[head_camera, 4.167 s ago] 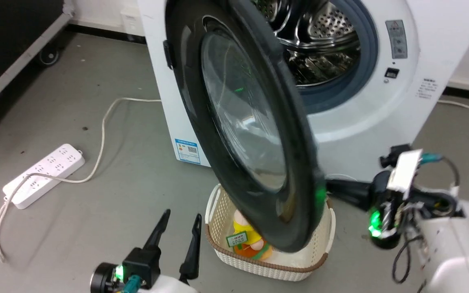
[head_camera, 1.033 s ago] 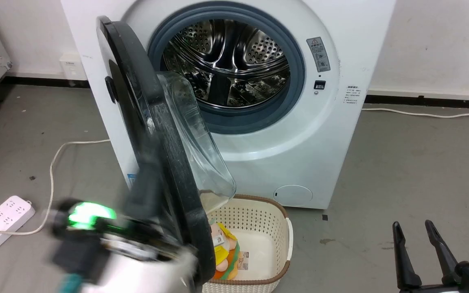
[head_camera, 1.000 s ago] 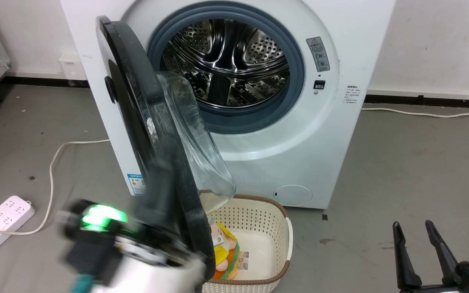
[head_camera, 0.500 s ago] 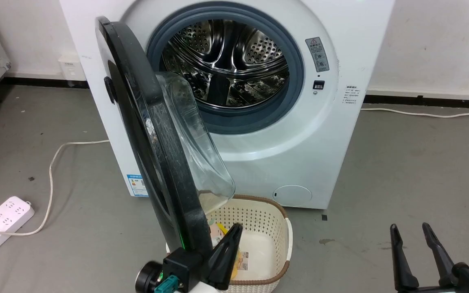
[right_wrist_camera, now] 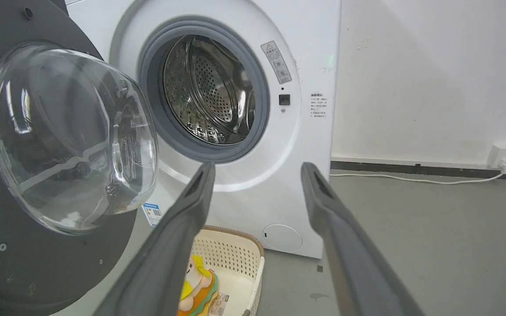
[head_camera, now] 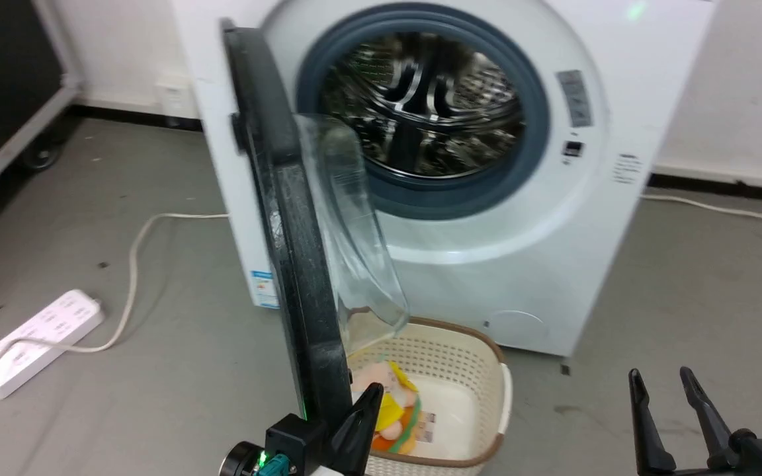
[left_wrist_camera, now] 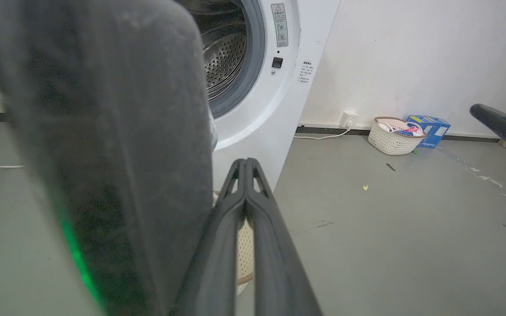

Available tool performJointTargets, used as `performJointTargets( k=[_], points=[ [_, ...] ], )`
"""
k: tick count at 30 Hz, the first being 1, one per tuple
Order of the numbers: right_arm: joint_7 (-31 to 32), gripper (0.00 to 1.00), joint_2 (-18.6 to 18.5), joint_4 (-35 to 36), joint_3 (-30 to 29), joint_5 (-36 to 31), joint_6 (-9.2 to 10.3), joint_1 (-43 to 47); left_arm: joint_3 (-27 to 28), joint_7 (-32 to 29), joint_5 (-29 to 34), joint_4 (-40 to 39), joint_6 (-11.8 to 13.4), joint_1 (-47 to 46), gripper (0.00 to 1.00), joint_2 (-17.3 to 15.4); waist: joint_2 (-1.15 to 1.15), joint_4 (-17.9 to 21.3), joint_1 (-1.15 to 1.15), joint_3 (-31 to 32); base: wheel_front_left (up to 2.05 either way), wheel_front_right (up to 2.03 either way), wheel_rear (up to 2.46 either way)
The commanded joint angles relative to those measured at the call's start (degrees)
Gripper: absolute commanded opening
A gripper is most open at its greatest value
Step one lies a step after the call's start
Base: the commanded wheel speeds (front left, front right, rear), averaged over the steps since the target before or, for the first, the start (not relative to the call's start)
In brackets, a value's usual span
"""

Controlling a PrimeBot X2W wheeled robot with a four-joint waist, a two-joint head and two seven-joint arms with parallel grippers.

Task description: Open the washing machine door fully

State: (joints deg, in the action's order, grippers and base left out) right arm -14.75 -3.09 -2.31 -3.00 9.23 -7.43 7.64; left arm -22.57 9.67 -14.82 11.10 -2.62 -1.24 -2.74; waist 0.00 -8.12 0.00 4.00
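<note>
washing machine door (head_camera: 288, 218) ajar, edge-on above laundry basket (head_camera: 505, 391), left gripper (head_camera: 369, 400) pressed together beside it, right gripper (head_camera: 659, 375) spread, blue side sticker (head_camera: 263, 289) unreadable

Dusty black washing machine door (head_camera: 288, 218), clear glass window (right_wrist_camera: 68, 136), shiny steel drum (right_wrist_camera: 209, 87), perforated plastic basket (head_camera: 450, 354)

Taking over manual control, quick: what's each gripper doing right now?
Left gripper: shut, holding nothing, beside the rim of the washing machine door.
Right gripper: open, empty.
</note>
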Motion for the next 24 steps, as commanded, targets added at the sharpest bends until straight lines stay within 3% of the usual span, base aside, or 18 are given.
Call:
performJointTargets(
  k=[1, 13, 24],
  points=[
    [-0.25, 1.0, 0.21, -0.27, 0.04, 0.77, -0.06, -0.38, 0.5, 0.35, -0.37, 0.43, 0.43, -0.25, 0.0, -0.66, 0.0, -2.87, 0.0, 0.77, 0.0, 0.0, 0.0],
    [-0.25, 1.0, 0.21, -0.74, 1.13, 1.57, -0.06, -0.34, 4.55, 0.6, -1.91, -0.79, 2.69, -0.57, 0.0, -3.53, 0.0, -13.5, 0.0, 0.46, 0.0, 0.0, 0.0],
    [-0.25, 1.0, 0.21, -1.25, 2.41, 0.21, -0.06, -0.94, 13.01, 1.18, -5.34, 0.05, 4.86, -4.0, 0.0, -8.72, 0.0, -16.81, 0.0, -3.98, 0.0, 0.0, 0.0]
  ],
)
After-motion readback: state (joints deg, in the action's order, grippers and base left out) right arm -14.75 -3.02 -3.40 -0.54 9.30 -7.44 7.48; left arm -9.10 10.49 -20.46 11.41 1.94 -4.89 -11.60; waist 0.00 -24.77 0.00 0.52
